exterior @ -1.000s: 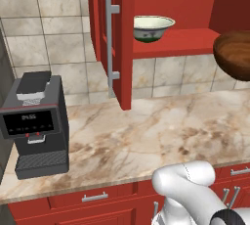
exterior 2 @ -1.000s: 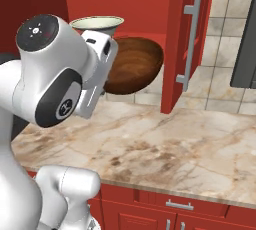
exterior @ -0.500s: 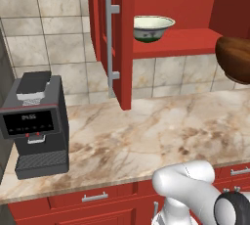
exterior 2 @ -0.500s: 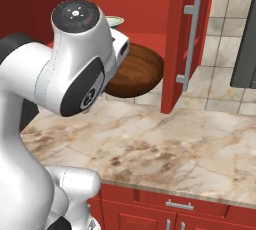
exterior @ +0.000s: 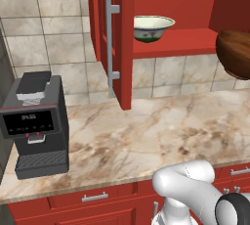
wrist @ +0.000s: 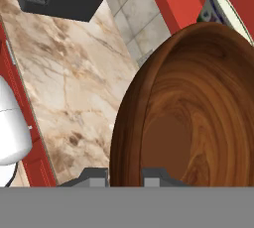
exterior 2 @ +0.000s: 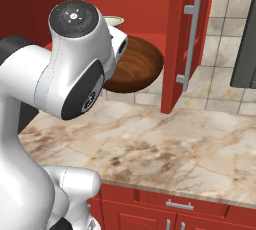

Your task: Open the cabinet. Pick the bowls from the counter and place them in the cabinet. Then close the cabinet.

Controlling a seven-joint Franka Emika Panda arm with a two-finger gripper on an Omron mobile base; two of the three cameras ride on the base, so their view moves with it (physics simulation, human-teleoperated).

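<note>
The cabinet (exterior: 122,38) stands open, its left door swung out with a long grey handle (exterior: 111,48) and its right door (exterior 2: 187,39) also open. On the red shelf (exterior: 185,43) sits the cream-green bowl (exterior: 153,27), its rim also visible (wrist: 223,9). The dark wood bowl (wrist: 198,108) hangs tilted in the air at shelf height, right of the cream bowl (exterior: 237,53) (exterior 2: 135,66). My gripper (wrist: 124,178) is shut on the wood bowl's rim, one fingertip on each side. The marble counter (exterior: 146,136) lies below.
A black coffee machine (exterior: 36,123) stands on the counter's left end. A dark appliance (exterior 2: 245,49) sits at the right edge. My arm's large elbow (exterior 2: 75,59) covers the cabinet's left half in the right base view. Red base cabinets (exterior: 93,197) run under the counter.
My arm's elbow has swung right across the right base view and risen a little. The wood bowl has stayed almost in place in front of the shelf.
</note>
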